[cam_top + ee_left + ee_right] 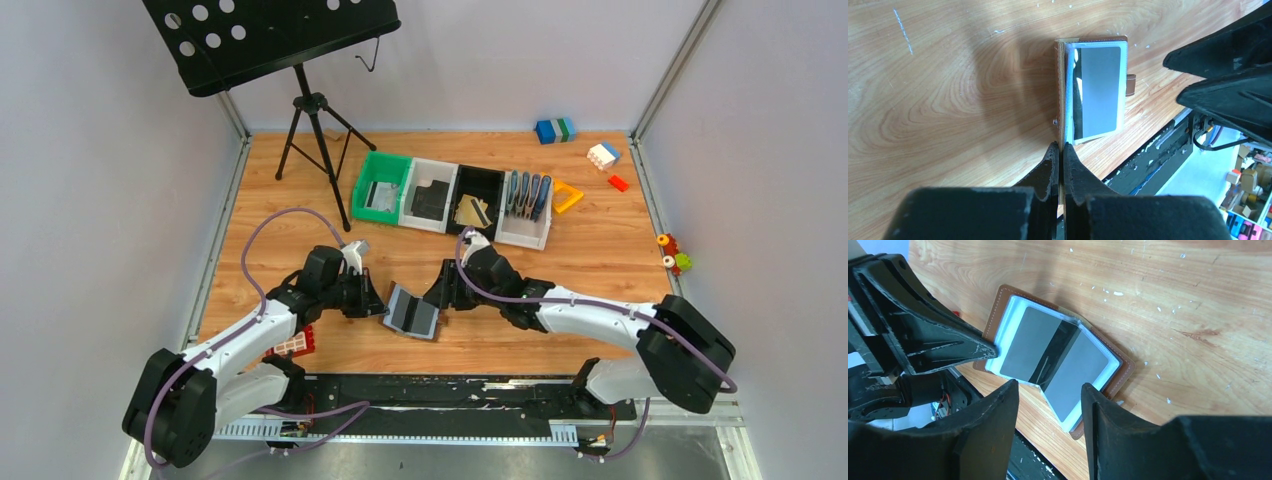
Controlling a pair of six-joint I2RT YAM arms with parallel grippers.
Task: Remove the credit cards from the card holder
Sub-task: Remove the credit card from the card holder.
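Note:
The brown leather card holder [413,312] lies open on the wood table between my two grippers, its pale-blue pockets facing up. Flat grey credit cards [1029,343] show inside the pockets, with a dark strip at the fold. My left gripper [1061,150] is shut on the edge of the holder's brown cover [1062,95], which runs up between its fingers. My right gripper [1050,387] is open just above the holder's right edge [1075,374], with nothing between its fingers. The strap tab [1131,85] sticks out on the right side.
A row of bins [450,196] stands behind, green, white and black, with flat cards inside and blue-grey holders [527,195] on the right. A music stand [315,110] is at back left. Toy bricks [603,155] lie at back right, and a red one [296,345] by my left arm.

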